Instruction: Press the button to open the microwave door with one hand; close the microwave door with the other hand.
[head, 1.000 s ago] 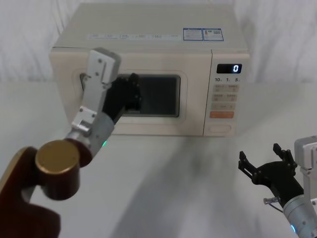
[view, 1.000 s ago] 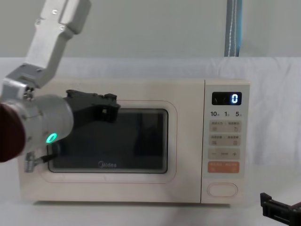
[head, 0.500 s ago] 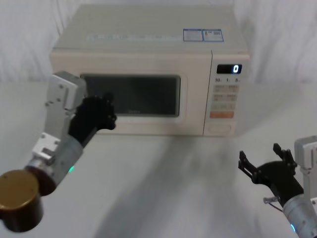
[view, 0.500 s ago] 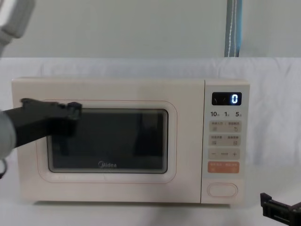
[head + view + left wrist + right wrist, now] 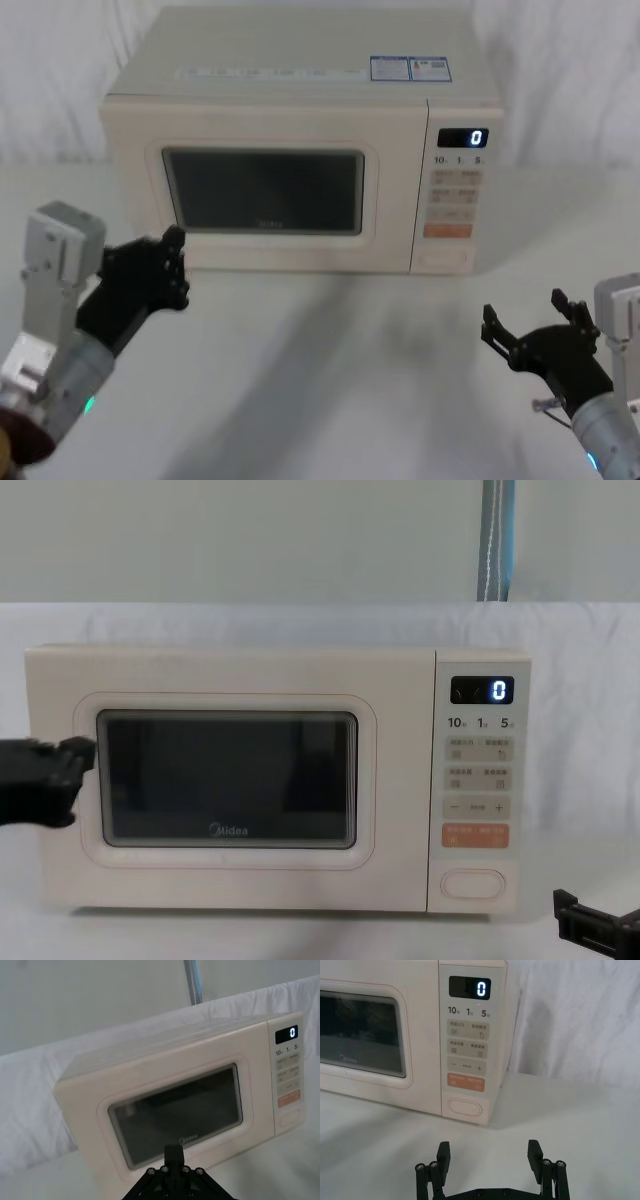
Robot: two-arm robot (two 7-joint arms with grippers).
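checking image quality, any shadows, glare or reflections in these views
Head view: soft shadows spread across the table before the microwave. Left wrist view: faint reflections in the microwave door glass. Right wrist view: display glows blue, readable.

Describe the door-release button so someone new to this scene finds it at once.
Start at the cream microwave and go to the narrow key panel right of its closed door. At the panel's bottom, under the orange key, sits the button: a wide, unmarked cream oval, larger than the square keys above.

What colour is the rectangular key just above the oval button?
Orange key, clearest in the right wrist view.
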